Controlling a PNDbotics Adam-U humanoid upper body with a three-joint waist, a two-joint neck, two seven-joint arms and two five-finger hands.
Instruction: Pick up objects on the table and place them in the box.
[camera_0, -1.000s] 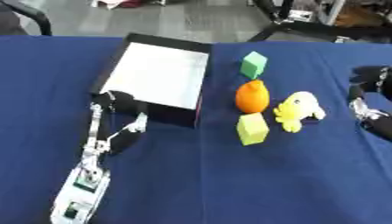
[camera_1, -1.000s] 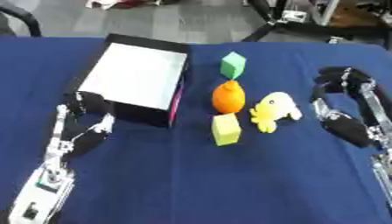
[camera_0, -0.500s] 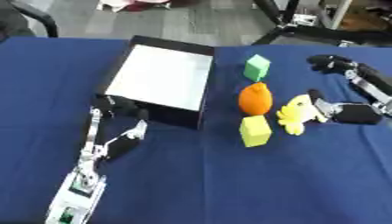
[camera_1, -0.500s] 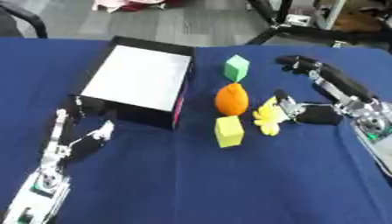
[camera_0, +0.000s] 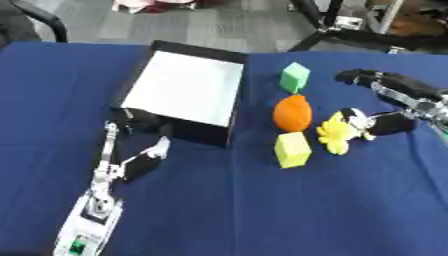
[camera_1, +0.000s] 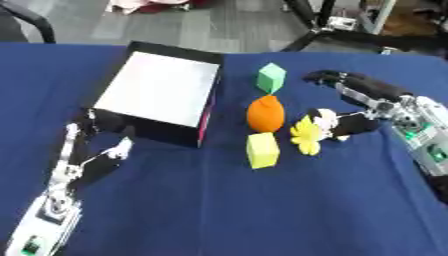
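The yellow soft toy (camera_0: 336, 133) lies to the right of an orange (camera_0: 292, 112). A green cube (camera_0: 295, 76) sits behind the orange and a yellow-green cube (camera_0: 292, 149) in front of it. My right hand (camera_1: 398, 106) reaches in from the right, open: its thumb touches the toy's right side and its fingers (camera_1: 346, 81) stretch out above and behind the toy, apart from it. The black box (camera_0: 186, 133) with a white inside stands left of the objects. My left hand (camera_0: 131, 162) rests open at the box's front left corner, fingers up.
Blue cloth covers the table (camera_0: 262, 210). Beyond its far edge are a grey floor and black stand legs (camera_0: 350, 35). A black chair part (camera_0: 39, 20) shows at the upper left.
My right hand has come in from the right edge to the yellow toy, and its thumb now touches it. The left hand stays by the box.
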